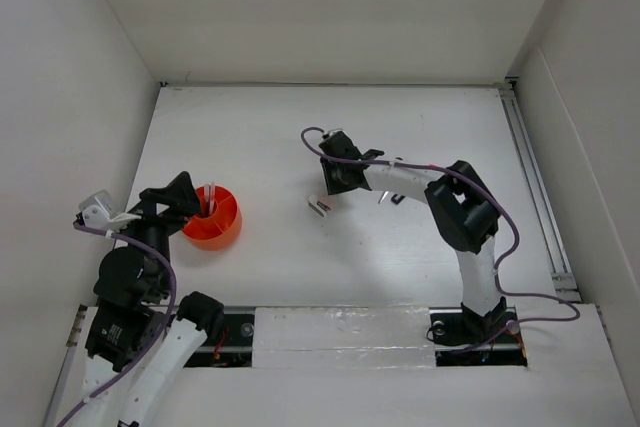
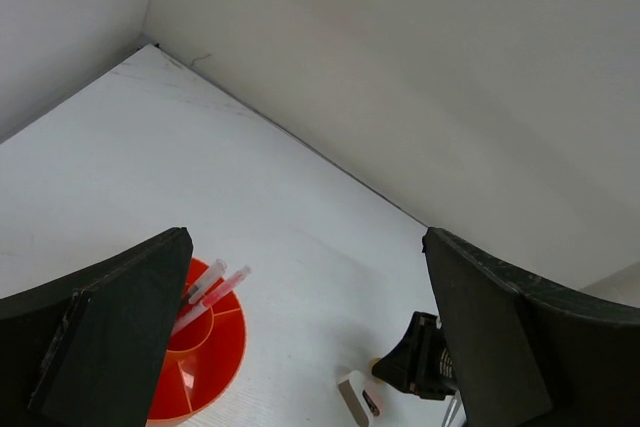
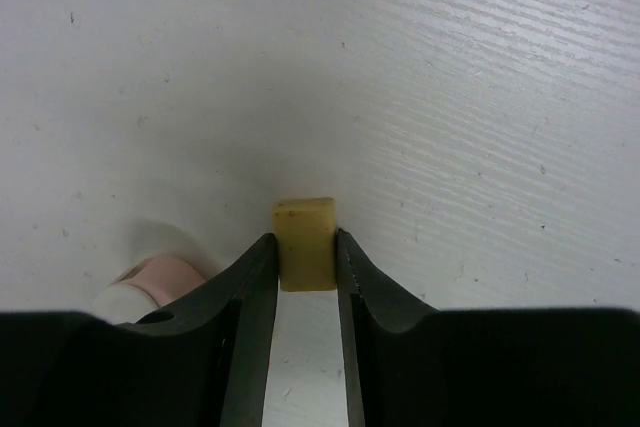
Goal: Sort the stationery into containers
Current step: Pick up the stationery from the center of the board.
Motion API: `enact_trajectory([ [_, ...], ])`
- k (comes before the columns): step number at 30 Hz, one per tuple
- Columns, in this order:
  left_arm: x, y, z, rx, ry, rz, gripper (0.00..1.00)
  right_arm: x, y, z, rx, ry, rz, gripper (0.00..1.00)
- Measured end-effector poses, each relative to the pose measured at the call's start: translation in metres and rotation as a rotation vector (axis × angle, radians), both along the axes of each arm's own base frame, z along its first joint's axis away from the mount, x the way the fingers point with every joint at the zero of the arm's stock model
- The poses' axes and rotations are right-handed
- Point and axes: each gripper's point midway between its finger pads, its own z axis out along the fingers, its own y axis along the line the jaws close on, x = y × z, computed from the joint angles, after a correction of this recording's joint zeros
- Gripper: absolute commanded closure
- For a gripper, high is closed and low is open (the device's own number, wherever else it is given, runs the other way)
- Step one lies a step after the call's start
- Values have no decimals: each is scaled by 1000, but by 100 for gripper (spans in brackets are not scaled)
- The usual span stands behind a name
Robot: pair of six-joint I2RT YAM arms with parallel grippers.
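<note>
Stationery sort, part done: some items housed, some loose on the table [image 1: 260,127].

Table: white, walled on three sides, mostly bare.

Right arm [image 1: 462,209]: stretched from its base at the near edge out to mid-table, wrist tipped down. The reach looks chosen to bring the fingers low to the surface for a flat, small thing.

Left arm [image 1: 135,282]: folded up by the left edge. Left gripper [image 1: 188,199] sits just beside the orange cup [image 1: 224,235], jaws spread wide with nothing between them. Reads as parked out of the way, not a grasp.

Orange cup: round, divided inside, upright near the left edge, closer to the near edge than the far one. Judged to be the drop-off point, within easy reach of either arm.

Pens [image 2: 214,285]: two pale ones with pink ends, leaning in one compartment, tops above the rim. The dividers seem to keep long items propped.

Right gripper [image 1: 336,179]: jaws narrow, pressed on both flanks of the yellow eraser [image 3: 305,245].

Pale item [image 1: 319,208]: loose on the table just beside the right gripper, on the cup side. Probably a later pick.

Yellow eraser: small block at mid-table, pinched so only its far end juts past the fingertips. Cannot tell whether it is lifted or resting on the table.
</note>
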Motion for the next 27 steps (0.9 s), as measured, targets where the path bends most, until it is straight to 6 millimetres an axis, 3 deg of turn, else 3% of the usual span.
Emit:
enact_trajectory([
  [1,0,0,0,1,1,0,0,0,0,0,-2,-1,0,69],
  [2,0,0,0,1,1,0,0,0,0,0,-4,-3,0,79],
  [6,1,-2,-1,6,5,-8,0,1,-1,0,-8,-8,2,99],
  [10,9,-11,-5,32,34,-43,0,-1,-3,3,-5,-15,4,100],
  [15,29,-39,-21,96,117,-154,0,-14,-6,13,3,-24,21,100],
  [20,38,-71,-34,152,174,-307,0,-27,-2,65,120,-120,84,100],
  [27,29,-110,-24,181,117,-542,0,-57,9,160,363,-347,262,100],
])
